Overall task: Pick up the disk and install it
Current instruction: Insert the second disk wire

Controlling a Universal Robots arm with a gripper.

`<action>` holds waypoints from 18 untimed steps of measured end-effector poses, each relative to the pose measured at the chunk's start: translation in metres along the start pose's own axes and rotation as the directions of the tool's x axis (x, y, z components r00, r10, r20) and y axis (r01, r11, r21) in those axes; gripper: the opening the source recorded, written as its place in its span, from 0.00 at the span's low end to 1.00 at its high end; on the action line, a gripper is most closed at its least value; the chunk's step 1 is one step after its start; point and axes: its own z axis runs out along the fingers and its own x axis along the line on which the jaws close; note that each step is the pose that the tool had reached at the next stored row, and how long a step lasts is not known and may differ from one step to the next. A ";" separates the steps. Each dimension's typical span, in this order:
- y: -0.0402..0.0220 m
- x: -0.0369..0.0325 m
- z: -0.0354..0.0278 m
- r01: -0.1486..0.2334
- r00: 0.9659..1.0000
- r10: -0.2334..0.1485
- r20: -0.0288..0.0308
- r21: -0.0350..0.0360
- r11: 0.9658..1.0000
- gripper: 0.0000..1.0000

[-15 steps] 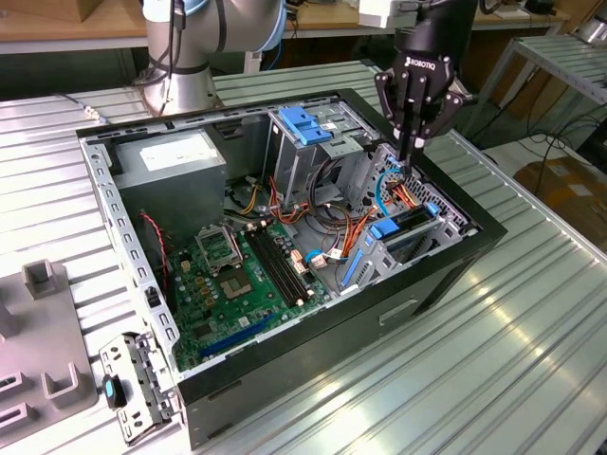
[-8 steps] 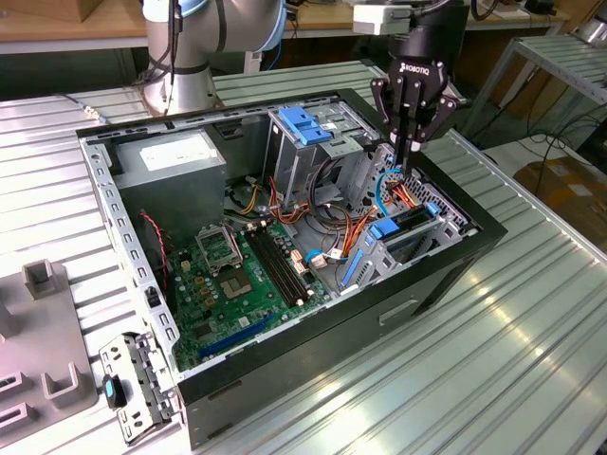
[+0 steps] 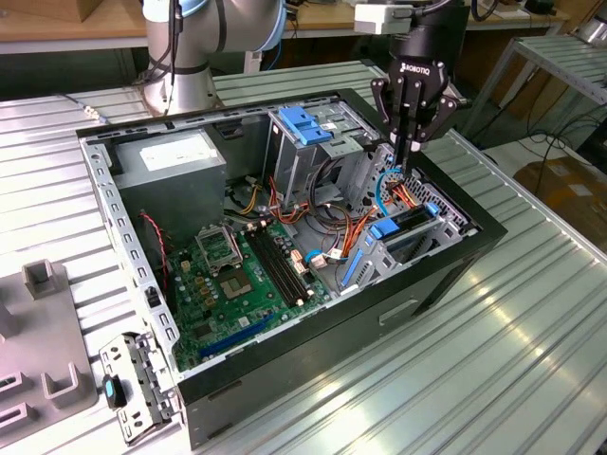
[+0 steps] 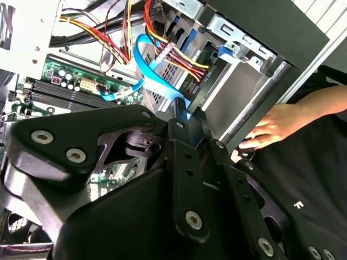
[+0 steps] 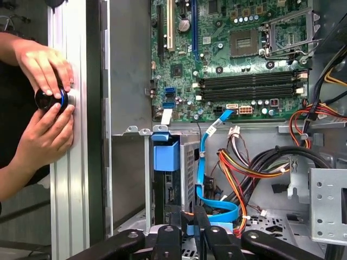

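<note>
The disk (image 3: 406,222) sits edge-up in the drive bay at the front corner of the open computer case (image 3: 455,248), on the exterior view's right. Its dark body lies between blue side rails. In the first wrist view the disk (image 5: 164,189) shows edge-on in its slot under a blue plastic tab (image 5: 165,155). My gripper (image 3: 410,163) hangs just above the bay, beside a blue flat cable (image 5: 209,162). The fingers (image 4: 180,115) are slightly open and hold nothing I can see. In the first wrist view the gripper (image 5: 188,215) hangs over the cable bundle next to the disk.
A person's hands (image 5: 40,103) hold a black and blue knob on the ribbed aluminium table (image 3: 531,313) just outside the case. Inside lie the green motherboard (image 3: 251,275), a grey power supply (image 3: 175,161), a metal cage with a blue top (image 3: 305,128) and loose wires (image 5: 244,173).
</note>
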 end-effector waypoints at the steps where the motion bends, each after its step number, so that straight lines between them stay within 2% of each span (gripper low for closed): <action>1: -0.0012 -0.0004 -0.0001 0.001 1.000 -0.001 0.000 -0.004 1.000 0.24; 3: -0.0025 -0.0010 -0.0003 0.002 1.000 -0.002 -0.002 -0.014 1.000 0.24; 5: -0.0028 -0.0015 -0.0005 0.006 1.000 -0.006 -0.004 -0.030 1.000 0.24; 6: -0.0030 -0.0019 -0.0007 0.009 1.000 -0.009 -0.006 -0.043 0.999 0.24; 7: -0.0034 -0.0020 -0.0006 0.010 1.000 -0.010 -0.007 -0.048 0.999 0.24; 8: -0.0041 -0.0022 -0.0007 0.009 1.000 -0.010 -0.009 -0.050 0.999 0.24; 14: -0.0067 -0.0027 0.0002 0.007 1.000 -0.008 -0.010 -0.051 0.999 0.24; 15: -0.0074 -0.0028 0.0003 0.007 1.000 -0.007 -0.010 -0.051 0.999 0.25; 16: -0.0077 -0.0028 0.0002 0.007 1.000 -0.007 -0.011 -0.051 0.999 0.31; 18: -0.0080 -0.0027 0.0003 0.006 1.000 -0.007 -0.013 -0.051 0.999 0.31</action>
